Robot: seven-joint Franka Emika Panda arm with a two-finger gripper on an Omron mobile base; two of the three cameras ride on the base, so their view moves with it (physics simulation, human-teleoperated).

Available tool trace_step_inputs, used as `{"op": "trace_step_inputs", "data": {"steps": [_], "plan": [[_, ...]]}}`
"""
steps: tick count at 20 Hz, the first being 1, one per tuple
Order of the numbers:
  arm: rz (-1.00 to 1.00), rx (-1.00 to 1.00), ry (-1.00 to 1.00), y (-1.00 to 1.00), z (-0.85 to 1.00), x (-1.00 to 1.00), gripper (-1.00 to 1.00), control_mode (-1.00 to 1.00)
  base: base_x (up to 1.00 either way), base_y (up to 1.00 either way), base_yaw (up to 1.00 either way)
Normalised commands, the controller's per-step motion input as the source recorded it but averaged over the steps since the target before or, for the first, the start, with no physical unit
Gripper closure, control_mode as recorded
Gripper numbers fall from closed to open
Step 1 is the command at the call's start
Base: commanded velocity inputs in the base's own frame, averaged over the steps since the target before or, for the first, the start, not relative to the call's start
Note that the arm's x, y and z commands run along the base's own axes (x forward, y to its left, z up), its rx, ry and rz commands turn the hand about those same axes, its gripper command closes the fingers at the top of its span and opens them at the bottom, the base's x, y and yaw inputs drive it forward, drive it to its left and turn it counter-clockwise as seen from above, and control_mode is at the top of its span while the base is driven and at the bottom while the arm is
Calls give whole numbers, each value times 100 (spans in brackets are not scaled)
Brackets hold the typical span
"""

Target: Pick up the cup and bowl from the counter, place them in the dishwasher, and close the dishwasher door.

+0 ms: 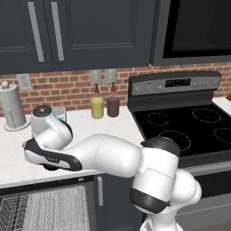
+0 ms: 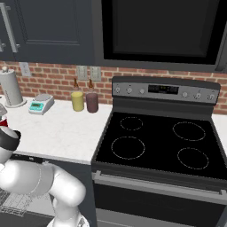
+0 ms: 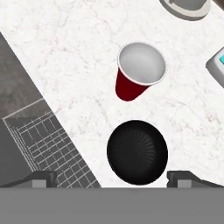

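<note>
Black bowl and red cup, at its twelve o'clock, are both sitting on the counter, the gripper hovering open-fingered above, so loading the open dishwasher is pending

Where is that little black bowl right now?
In the hand view, the bowl sits on the white counter, just ahead of the open claw, with the red cup standing close beyond it and the dishwasher rack off to the left.
</note>
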Motion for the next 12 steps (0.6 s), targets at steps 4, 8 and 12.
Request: {"op": "trace_step_inputs", "data": {"steps": [4, 8, 12], "plan": [[0, 0, 0, 23, -5, 19, -100, -100, 0, 0, 0], [0, 0, 0, 27, -9, 23, -100, -100, 0, 0, 0], [0, 0, 0, 4, -4, 13, -100, -100, 0, 0, 0]]}}
